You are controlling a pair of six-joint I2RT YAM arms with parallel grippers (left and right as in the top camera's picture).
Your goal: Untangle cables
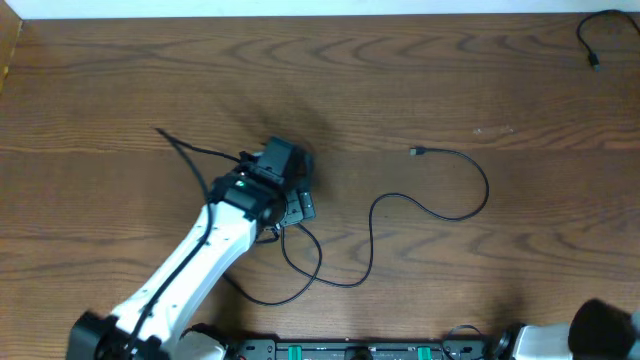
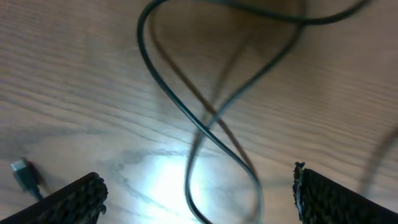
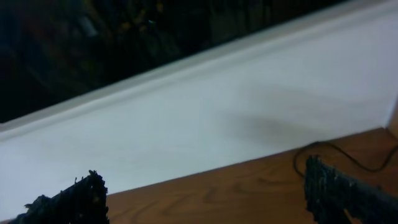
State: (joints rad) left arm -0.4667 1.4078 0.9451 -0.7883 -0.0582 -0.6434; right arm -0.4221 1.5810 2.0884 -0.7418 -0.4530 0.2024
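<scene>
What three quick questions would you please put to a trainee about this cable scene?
1. True or false: the right jaws are clamped on a cable.
2. Seen from overhead, where on the table does the separate short cable lie? A) far right corner B) the middle C) near left corner
3. In the left wrist view, what do the strands of the black cable do between the left jaws?
Key: 1 false, they stand open and empty. 2 A. 3 They cross over each other.
</scene>
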